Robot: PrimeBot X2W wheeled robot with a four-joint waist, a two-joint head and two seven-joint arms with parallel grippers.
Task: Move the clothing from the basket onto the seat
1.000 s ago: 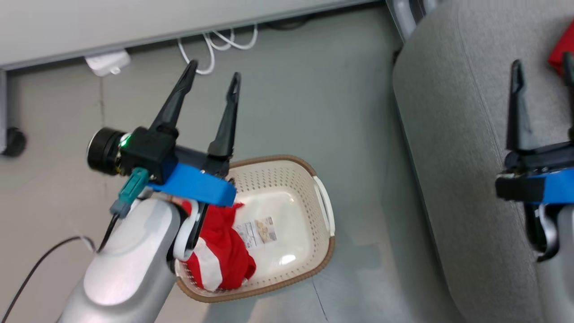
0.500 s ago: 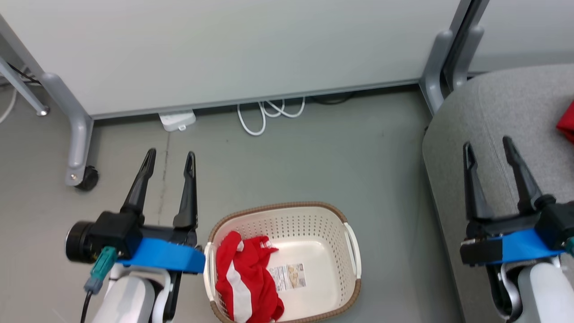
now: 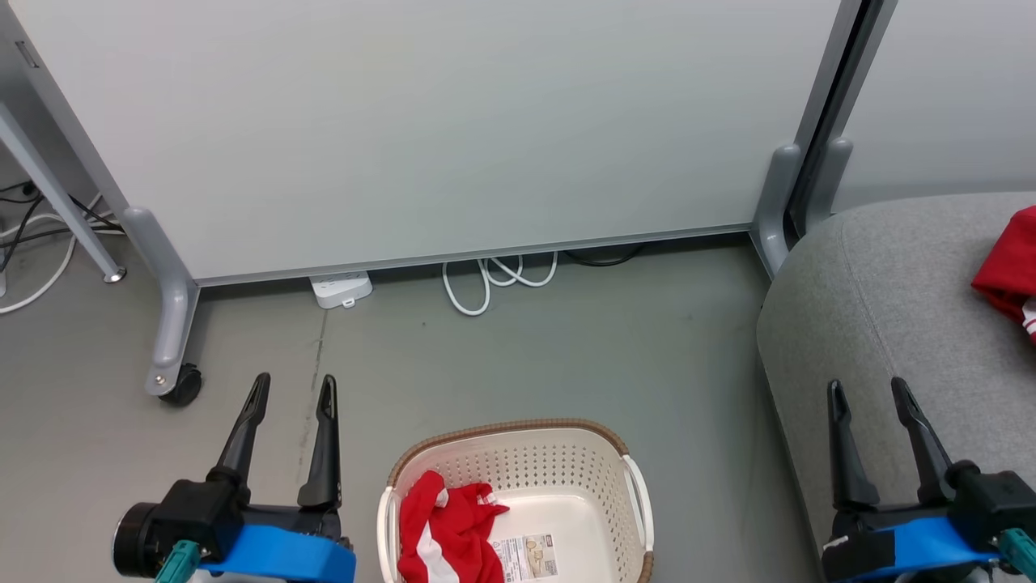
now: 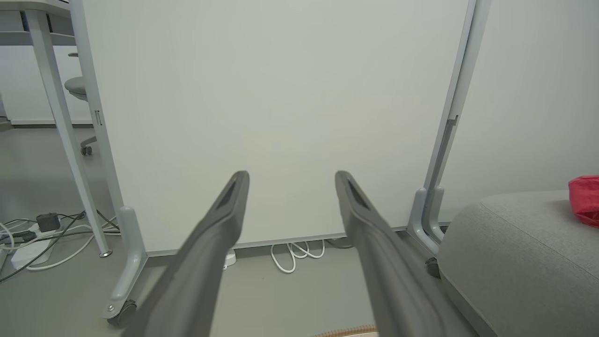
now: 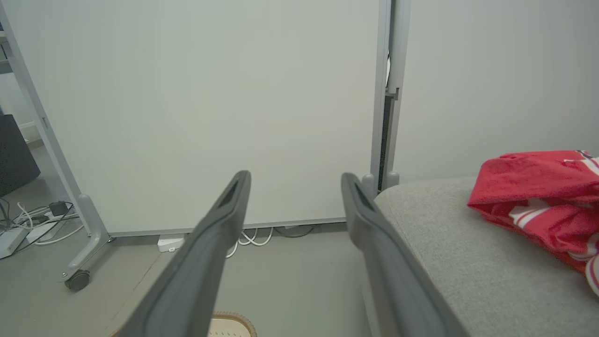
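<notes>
Where basket (image 3: 506,424) sits, partition (image 3: 453,121), white cable (image 3: 486,285), power strip (image 3: 341,289) beyond

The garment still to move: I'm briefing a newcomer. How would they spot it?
Find the cream perforated basket on the floor, left of the grey seat. A red striped garment lies bunched in its left end; the other red garment lies on the seat.

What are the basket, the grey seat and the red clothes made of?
The basket looks like smooth cream plastic: neat rows of punched holes, with a brown rim that looks woven, perhaps only moulded. The seat seems covered in grey woven fabric, matte with a stitched seam. The red clothing looks like soft cloth, since it lies crumpled in folds.
</notes>
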